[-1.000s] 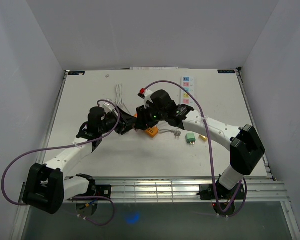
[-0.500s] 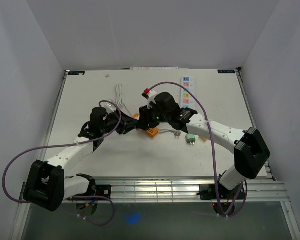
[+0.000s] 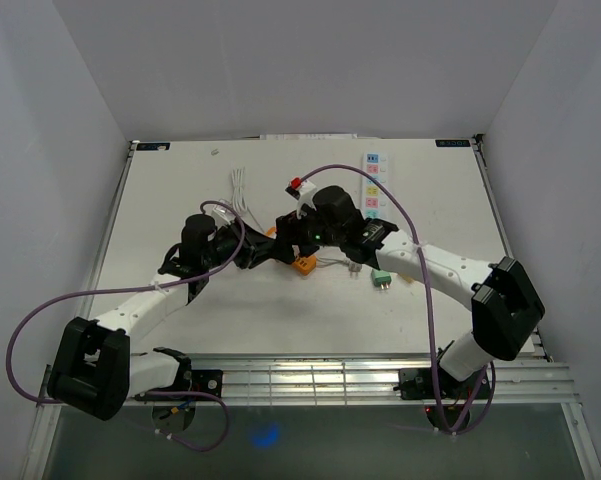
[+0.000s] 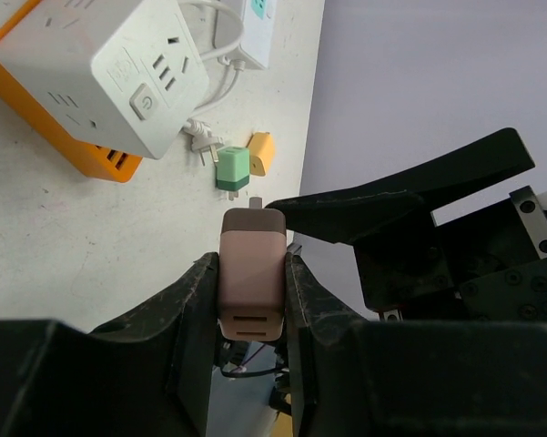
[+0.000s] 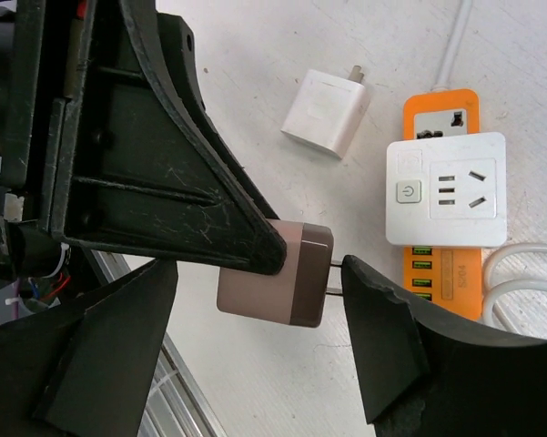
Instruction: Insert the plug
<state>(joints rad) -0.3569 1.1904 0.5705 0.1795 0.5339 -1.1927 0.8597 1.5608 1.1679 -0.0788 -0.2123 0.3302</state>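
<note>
gripping brown plug [image 5: 275,273] in left tool [image 4: 251,273], right tool [image 5: 258,269] open astride it

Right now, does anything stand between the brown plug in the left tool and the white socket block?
Yes. The right tool, open, straddles the brown plug held in the left tool. One finger sits just ahead of the prongs, toward the white socket block. Nothing else visible lies between them.

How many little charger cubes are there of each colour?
Brown charger cube: 1
Green charger cube: 1
Yellow charger cube: 1
White charger cube: 1
Total: 4
</note>
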